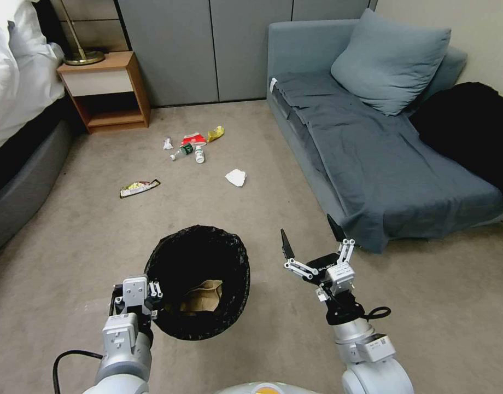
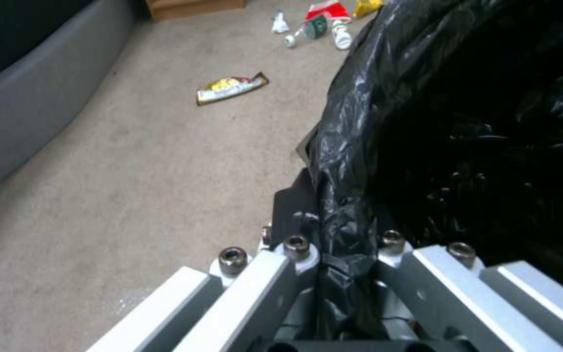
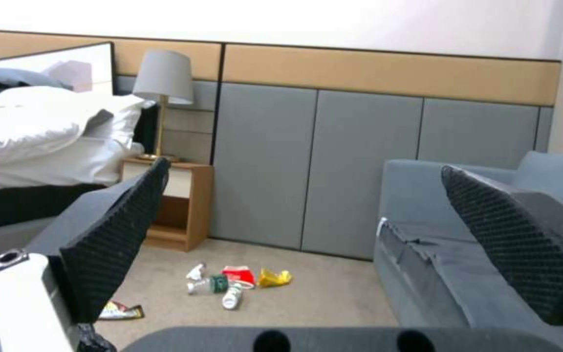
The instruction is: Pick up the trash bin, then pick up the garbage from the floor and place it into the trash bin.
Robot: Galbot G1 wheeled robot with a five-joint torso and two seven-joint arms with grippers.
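Note:
The trash bin (image 1: 229, 257), black liner over its rim, hangs low in front of me with my left gripper (image 1: 155, 291) shut on its left rim. The left wrist view shows that gripper (image 2: 334, 266) pinching the liner (image 2: 464, 122). A crumpled tan paper bag (image 1: 202, 297) lies inside the bin. My right gripper (image 1: 311, 236) is open and holds nothing, to the right of the bin; its pads (image 3: 119, 239) stand wide apart. The garbage lies ahead on the carpet: a white tissue (image 1: 236, 177), a snack wrapper (image 1: 139, 187), and a cluster (image 1: 192, 145) of bottles, a red-white packet and a yellow wrapper.
A grey sofa (image 1: 372, 158) with a cushion and a black bundle (image 1: 470, 126) runs along the right. A wooden nightstand (image 1: 106, 90) with a lamp stands at the back left, beside the bed (image 1: 16, 109). Open carpet lies between me and the litter.

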